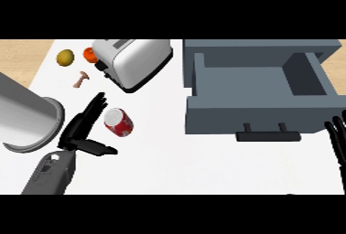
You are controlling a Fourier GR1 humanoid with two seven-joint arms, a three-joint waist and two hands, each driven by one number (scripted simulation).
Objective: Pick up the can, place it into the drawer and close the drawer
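Observation:
A red can (119,122) with a silver top stands upright on the white counter, left of centre. My left hand (82,130) is just left of it, fingers straight and pointing up along the can, thumb spread out below it; the hand is open and does not enclose the can. The grey drawer (260,109) stands pulled open at the right, its inside bare, with a dark handle (268,135) on its front. My right hand (337,139) shows at the right edge, open, fingers up, right of the drawer front.
A silver toaster (132,61) stands behind the can. A large metal pot (27,116) fills the left edge. A yellow fruit (65,57), an orange item (89,54) and a small brown mushroom (82,79) lie at the back left.

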